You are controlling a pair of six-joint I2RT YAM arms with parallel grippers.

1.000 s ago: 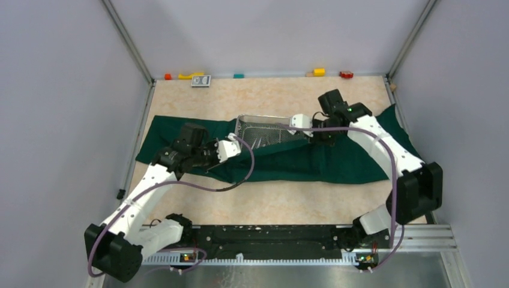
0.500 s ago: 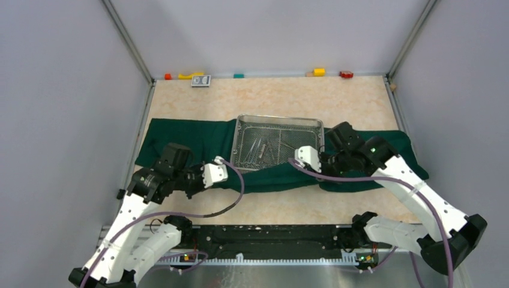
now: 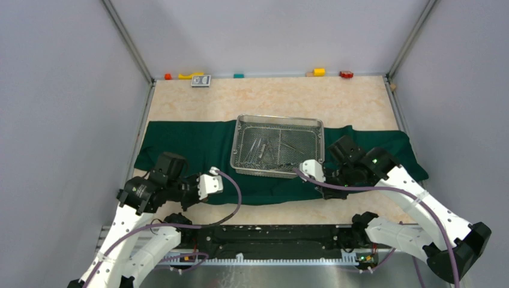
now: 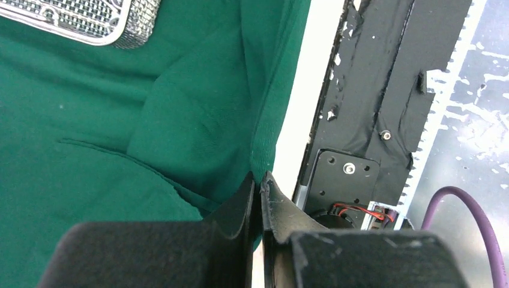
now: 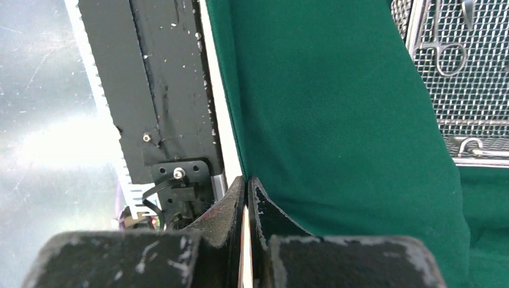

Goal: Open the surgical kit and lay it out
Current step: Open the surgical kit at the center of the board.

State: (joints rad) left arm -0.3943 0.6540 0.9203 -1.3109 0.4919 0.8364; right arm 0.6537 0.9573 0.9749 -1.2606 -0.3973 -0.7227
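Observation:
The dark green cloth (image 3: 198,144) lies spread across the table under the silver wire-mesh tray (image 3: 278,120). Several slim steel instruments (image 3: 264,147) lie in the tray. My left gripper (image 3: 217,185) is shut on the cloth's near hem (image 4: 264,150), left of the tray (image 4: 90,27). My right gripper (image 3: 304,174) is shut at the cloth's near hem (image 5: 240,150), in front of the tray's right half. A thin pale gap shows lower between its fingers. Ring-handled instruments (image 5: 450,57) show in the tray (image 5: 480,108) in the right wrist view.
Small coloured blocks (image 3: 319,72) and a card (image 3: 201,80) line the back wall. The black base rail (image 3: 270,237) runs along the near edge, close to both grippers. Side walls close in the table. Bare tabletop (image 3: 270,96) lies behind the tray.
Both grippers have pulled back toward the near edge, drawing the cloth's near flap off the tray. The tray and instruments now lie uncovered, and the cloth is spread wider and flatter.

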